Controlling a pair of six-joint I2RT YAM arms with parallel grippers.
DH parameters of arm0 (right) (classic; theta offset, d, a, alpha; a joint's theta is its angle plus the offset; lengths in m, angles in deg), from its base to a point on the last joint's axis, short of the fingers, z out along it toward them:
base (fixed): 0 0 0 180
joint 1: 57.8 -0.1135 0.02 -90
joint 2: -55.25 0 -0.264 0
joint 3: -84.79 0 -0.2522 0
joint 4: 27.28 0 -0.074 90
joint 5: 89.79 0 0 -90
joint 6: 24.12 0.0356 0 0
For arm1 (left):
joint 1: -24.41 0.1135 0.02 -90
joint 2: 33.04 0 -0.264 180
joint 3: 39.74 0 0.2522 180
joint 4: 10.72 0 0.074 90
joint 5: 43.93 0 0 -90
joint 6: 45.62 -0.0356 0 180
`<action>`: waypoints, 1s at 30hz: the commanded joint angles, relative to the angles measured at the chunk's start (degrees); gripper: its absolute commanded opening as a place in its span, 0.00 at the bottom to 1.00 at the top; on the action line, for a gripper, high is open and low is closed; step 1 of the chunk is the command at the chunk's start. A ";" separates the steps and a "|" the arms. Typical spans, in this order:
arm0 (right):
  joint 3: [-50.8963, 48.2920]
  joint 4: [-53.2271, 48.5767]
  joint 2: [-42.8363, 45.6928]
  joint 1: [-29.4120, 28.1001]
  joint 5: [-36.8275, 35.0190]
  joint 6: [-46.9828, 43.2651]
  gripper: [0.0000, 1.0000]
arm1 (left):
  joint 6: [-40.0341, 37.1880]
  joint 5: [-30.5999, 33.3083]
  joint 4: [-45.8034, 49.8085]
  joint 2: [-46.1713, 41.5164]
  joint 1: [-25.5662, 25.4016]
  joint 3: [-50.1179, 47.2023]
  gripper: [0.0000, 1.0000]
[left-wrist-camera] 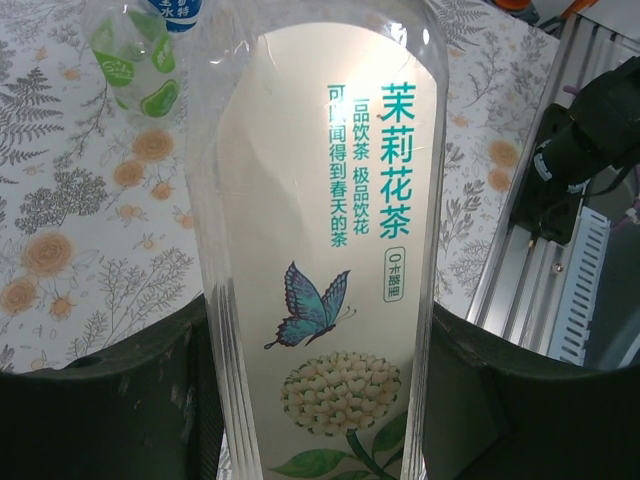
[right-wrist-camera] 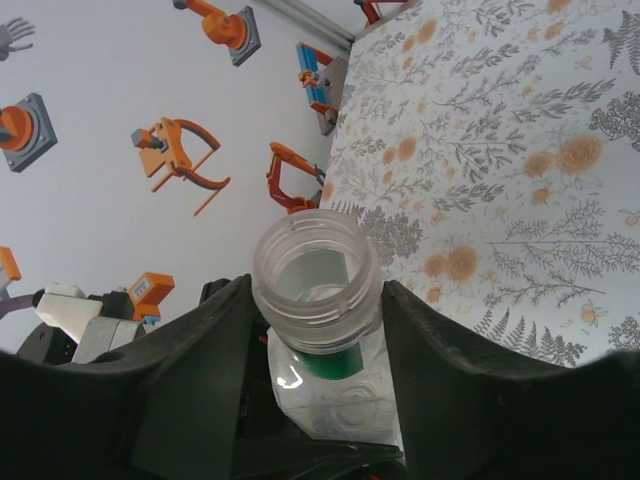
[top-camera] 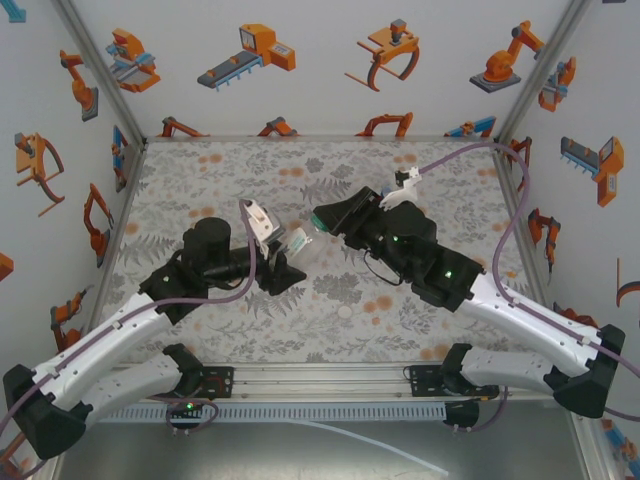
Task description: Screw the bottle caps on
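Threads on the bottle [right-wrist-camera: 315,272] neck stand bare, so capping is not yet done. The step in hand looks like steadying the bottle. Near the middle of the surface [top-camera: 200,170], the left hand [top-camera: 288,252] clamps the labelled body. Beyond, the right hand [right-wrist-camera: 318,292] closely flanks the neck, and I cannot tell whether it grips. Next, I judge, a cap must be fetched and seated squarely. Farther off sits a second bottle [left-wrist-camera: 130,60].

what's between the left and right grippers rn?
The bottle: left gripper holds its body, its uncapped neck sits inside the right gripper. Top and right wrist views.
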 commanded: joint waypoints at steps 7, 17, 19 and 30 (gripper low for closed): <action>-1.29 0.75 0.79 0.37 -1.10 0.12 0.31 | 0.81 -2.05 -0.19 1.71 0.33 3.08 0.56; -1.58 0.62 1.14 0.37 -1.23 -0.75 0.27 | 0.77 -3.27 2.71 8.11 -0.36 7.70 0.82; -1.59 0.53 1.13 0.37 -1.10 -0.85 0.26 | 0.49 -3.03 3.18 9.05 -0.58 8.44 0.82; -1.63 0.61 1.72 0.39 -0.81 -2.44 0.26 | -0.08 -2.53 4.79 11.33 -1.02 10.40 0.55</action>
